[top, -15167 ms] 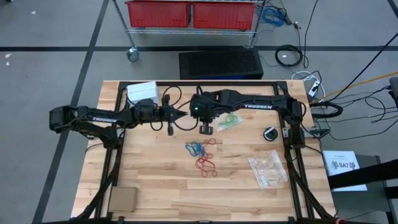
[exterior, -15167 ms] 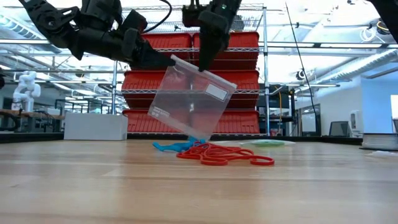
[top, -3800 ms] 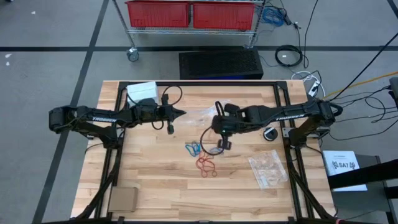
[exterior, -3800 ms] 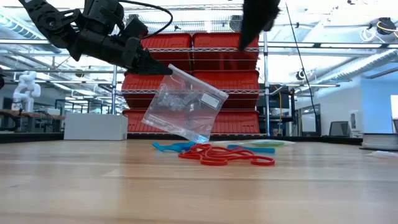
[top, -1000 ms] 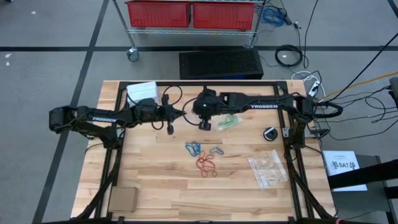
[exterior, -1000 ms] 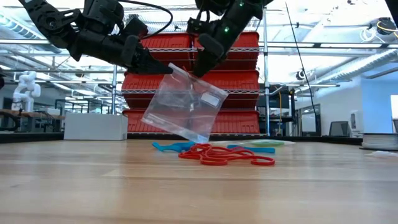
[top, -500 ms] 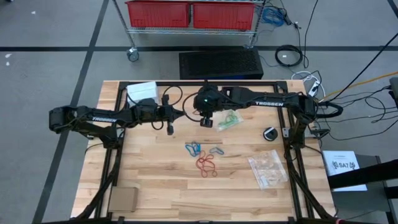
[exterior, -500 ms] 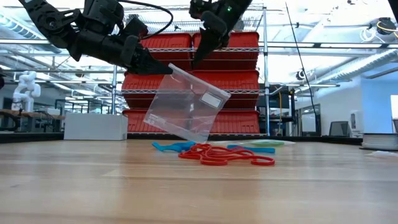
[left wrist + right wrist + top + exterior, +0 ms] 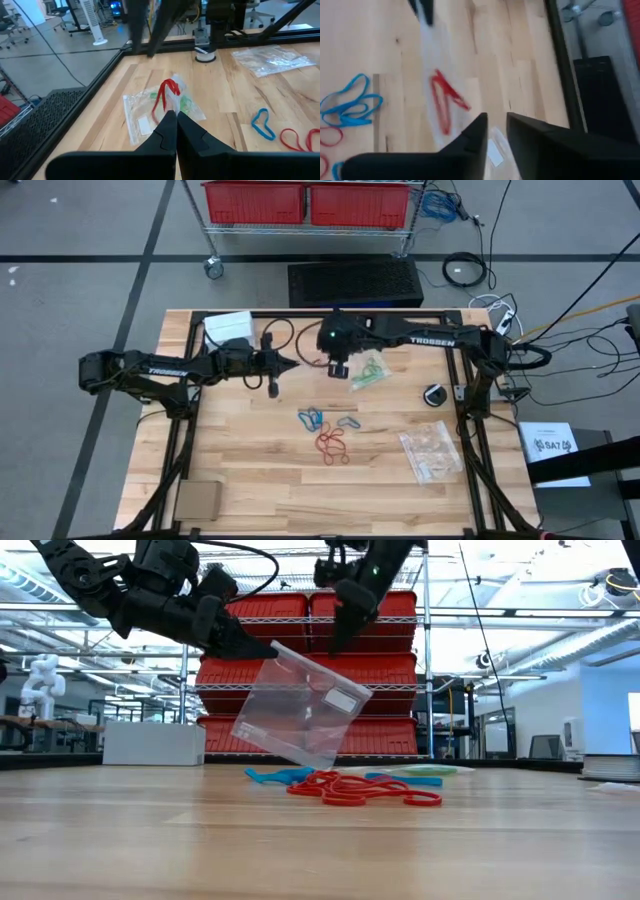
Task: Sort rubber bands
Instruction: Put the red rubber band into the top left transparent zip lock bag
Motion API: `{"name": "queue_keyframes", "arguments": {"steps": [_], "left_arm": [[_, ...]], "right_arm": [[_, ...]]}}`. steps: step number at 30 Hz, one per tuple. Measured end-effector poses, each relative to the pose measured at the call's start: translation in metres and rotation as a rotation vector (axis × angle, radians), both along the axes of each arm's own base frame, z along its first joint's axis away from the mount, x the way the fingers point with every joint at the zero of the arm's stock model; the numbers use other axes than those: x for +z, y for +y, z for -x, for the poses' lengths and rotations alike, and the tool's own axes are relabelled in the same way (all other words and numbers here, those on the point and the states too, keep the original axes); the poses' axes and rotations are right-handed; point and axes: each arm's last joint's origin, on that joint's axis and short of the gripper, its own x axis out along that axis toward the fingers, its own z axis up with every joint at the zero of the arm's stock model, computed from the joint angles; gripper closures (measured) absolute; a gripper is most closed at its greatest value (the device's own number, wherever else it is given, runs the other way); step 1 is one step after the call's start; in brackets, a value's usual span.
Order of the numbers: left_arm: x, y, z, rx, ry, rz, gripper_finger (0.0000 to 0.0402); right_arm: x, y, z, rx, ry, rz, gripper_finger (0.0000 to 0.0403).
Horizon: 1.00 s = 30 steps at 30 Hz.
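My left gripper [image 9: 290, 362] is shut on a clear zip bag [image 9: 300, 705] above the middle of the table's far half. A red rubber band [image 9: 167, 92] shows inside that bag, and also in the right wrist view [image 9: 445, 100]. My right gripper [image 9: 336, 640] hovers open above the bag's top edge and touches nothing. Loose blue bands [image 9: 312, 418] and red bands [image 9: 332, 445] lie on the wood near the table's middle. A second clear bag with green bands [image 9: 370, 372] lies flat on the table beside the right gripper. My left gripper pinches the bag's upper corner [image 9: 275, 648] between its two shut fingers, coming level from the table's left. The bag hangs tilted below the fingers, slack. Whether its lower corner [image 9: 318, 762] touches the table, I cannot tell.
A white box [image 9: 228, 327] sits at the far left, a small black round object [image 9: 435, 395] at the right. A heap of clear bags [image 9: 432, 452] lies near right and a cardboard pad [image 9: 197, 500] near left. Black frame rails [image 9: 190, 430] border the wood.
My right gripper has risen from the bag's mouth and moved a little toward the far edge. The bag stays hanging from the left gripper.
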Motion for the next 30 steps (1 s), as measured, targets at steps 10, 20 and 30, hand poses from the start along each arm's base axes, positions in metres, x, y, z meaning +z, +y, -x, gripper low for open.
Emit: {"name": "queue_keyframes", "arguments": {"steps": [10, 20, 30], "left_arm": [[0.0, -0.001, 0.0, -0.043, 0.003, -0.009, 0.0402], [0.0, -0.001, 0.0, -0.044, 0.005, -0.015, 0.0402], [-0.002, -0.001, 0.0, -0.044, 0.016, -0.011, 0.0402]], "right_arm": [[-0.031, -0.031, 0.006, 0.256, -0.081, -0.186, 0.0243], [-0.049, -0.023, -0.002, 0.353, -0.167, -0.289, 0.0277], [-0.043, -0.022, 0.002, 0.233, -0.161, -0.274, 0.0395]]}}
